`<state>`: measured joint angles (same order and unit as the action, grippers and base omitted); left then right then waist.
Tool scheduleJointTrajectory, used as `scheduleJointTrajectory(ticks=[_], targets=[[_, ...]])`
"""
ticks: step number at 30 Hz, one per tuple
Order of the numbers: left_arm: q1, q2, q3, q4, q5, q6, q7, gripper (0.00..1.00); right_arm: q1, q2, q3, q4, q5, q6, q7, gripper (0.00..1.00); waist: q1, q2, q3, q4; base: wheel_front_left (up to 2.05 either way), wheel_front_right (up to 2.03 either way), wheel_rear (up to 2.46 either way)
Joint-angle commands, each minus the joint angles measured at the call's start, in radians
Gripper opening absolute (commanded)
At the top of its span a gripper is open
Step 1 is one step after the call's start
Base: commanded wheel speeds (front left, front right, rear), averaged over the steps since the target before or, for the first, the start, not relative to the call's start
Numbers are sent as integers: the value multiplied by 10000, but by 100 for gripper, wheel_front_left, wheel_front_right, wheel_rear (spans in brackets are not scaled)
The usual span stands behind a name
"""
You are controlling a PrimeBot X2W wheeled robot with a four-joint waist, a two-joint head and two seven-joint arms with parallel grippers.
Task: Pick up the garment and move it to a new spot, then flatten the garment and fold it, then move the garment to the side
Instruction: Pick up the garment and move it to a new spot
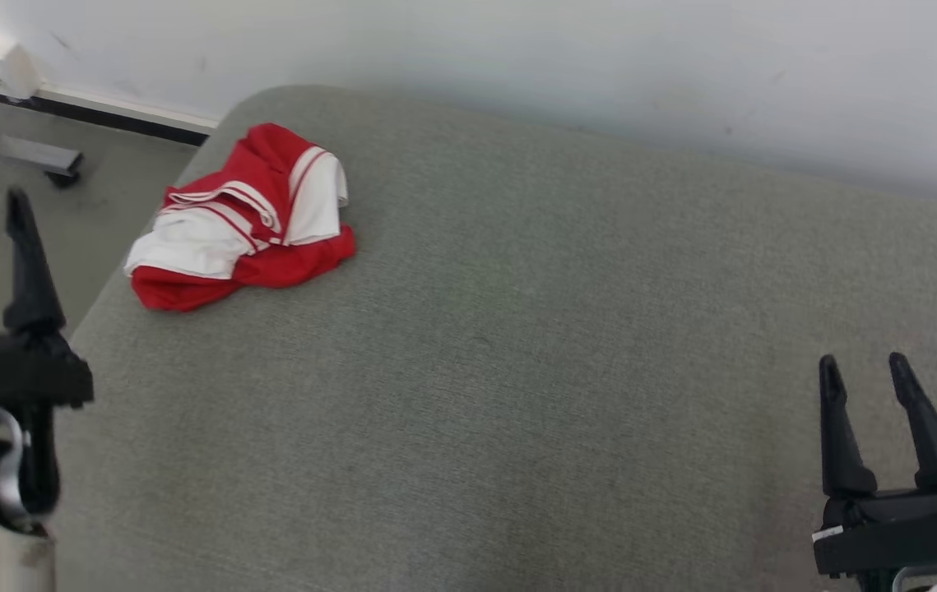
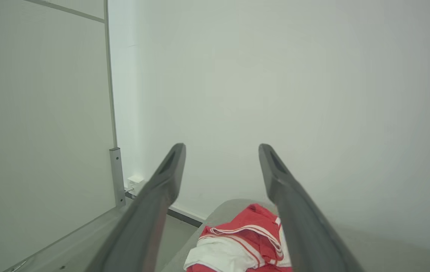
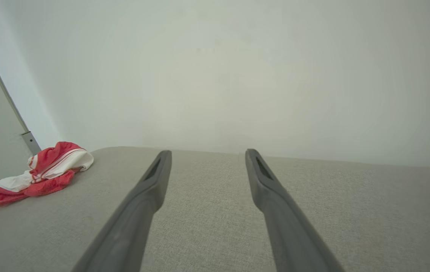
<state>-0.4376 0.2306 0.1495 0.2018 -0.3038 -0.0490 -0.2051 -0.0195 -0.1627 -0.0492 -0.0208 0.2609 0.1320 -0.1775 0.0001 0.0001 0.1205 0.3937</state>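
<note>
Crumpled red-and-white garment (image 1: 242,222) lies on nubby grey upholstery (image 1: 517,345), perhaps a cushion; left gripper (image 2: 221,149) and right gripper (image 1: 863,366) gape empty.

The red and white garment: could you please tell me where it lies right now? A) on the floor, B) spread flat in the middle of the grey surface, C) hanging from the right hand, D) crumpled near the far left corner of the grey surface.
D: the garment sits in a crumpled heap by the far left corner of the grey surface, apart from the open left hand and the open right hand.
</note>
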Motion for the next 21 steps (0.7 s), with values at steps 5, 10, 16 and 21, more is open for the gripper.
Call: scheduleJointTrajectory(ticks=[5, 10, 16, 21], targets=[[-1602, 471, 82, 483, -189, -26, 395, 100, -274, -104, -408, -89, 51, -26, -118, 100, -1, -1, 2079, -2161, 0, 0, 0], [-3103, 1003, 180, 1249, -323, -101, 822, 100, -466, -44, -771, -147, 6, -26, -287, 100, -1, -1, 2793, -2885, 0, 0, 0], [-4406, 1512, 164, 2499, -414, -196, 1135, 100, -700, -83, -948, -235, -68, -26, -396, 100, -1, -1, 3356, -3363, 0, 0, 0], [-4955, 1749, 159, 3823, -490, -139, 1353, 100, -863, -140, -964, -223, -42, -26, -442, 100, -1, -1, 3609, -3548, 0, 0, 0]])
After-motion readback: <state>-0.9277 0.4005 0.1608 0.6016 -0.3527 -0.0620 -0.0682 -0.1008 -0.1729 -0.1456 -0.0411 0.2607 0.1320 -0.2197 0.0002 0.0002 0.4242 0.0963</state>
